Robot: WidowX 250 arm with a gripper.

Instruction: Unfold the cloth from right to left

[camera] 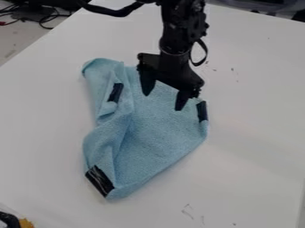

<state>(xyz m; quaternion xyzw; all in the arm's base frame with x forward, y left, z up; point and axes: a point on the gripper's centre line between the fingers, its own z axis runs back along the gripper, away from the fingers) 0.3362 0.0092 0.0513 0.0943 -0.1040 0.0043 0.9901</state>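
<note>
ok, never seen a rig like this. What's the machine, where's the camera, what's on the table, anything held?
The machine is a black robot arm, coming in from the top edge. The one picture is from a fixed camera looking down at a slant on the white table.

On the table lies a light blue cloth, rumpled and partly folded over toward the picture's left, with black strips at three places along it. The tool, two black fingers at the arm's end, hangs over the cloth's upper part. The fingers stand apart and grip nothing; whether the tips touch the fabric, I can't tell.
</note>
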